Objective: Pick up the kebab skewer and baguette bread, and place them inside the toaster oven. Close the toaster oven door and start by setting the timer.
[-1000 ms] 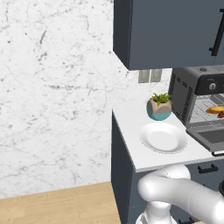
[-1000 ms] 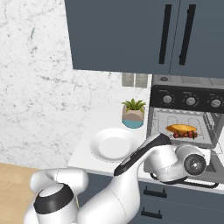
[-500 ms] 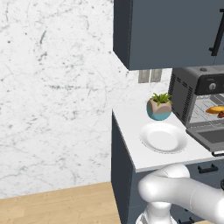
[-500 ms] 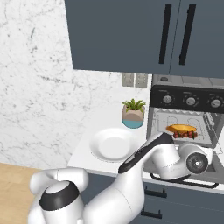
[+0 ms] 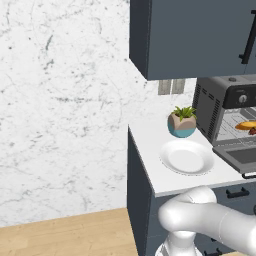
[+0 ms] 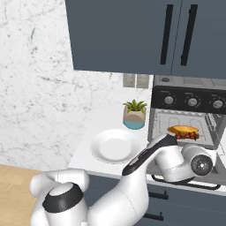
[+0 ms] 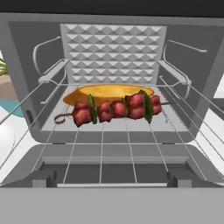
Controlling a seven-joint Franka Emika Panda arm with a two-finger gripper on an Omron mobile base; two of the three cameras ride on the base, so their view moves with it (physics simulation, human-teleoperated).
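The toaster oven [image 6: 190, 99] [image 5: 215, 107] stands on the counter with its door [image 5: 240, 156] [image 7: 109, 153] folded down flat. Inside, on the wire rack [image 7: 175, 118], lies the golden baguette bread [image 7: 105, 92] [image 6: 183, 129] [image 5: 246, 125]. The kebab skewer [image 7: 113, 109] [image 6: 189, 136] rests just in front of it, touching its near edge. My gripper [image 7: 112, 179] hovers over the lowered door and faces the cavity. It is open, with nothing between its fingertips [image 7: 43, 178]. In the right base view my hand [image 6: 194, 162] sits right before the oven mouth.
A white plate [image 5: 187, 157] [image 6: 114, 145] lies bare on the counter left of the oven. A small potted plant [image 5: 182, 121] [image 6: 134, 114] stands behind it by the wall. Three knobs [image 6: 192, 102] line the oven's top panel. Dark cabinets [image 6: 132, 35] hang overhead.
My hand has drifted slightly back from the oven mouth, toward the lower right in the right base view. Bread, skewer and door have not moved.
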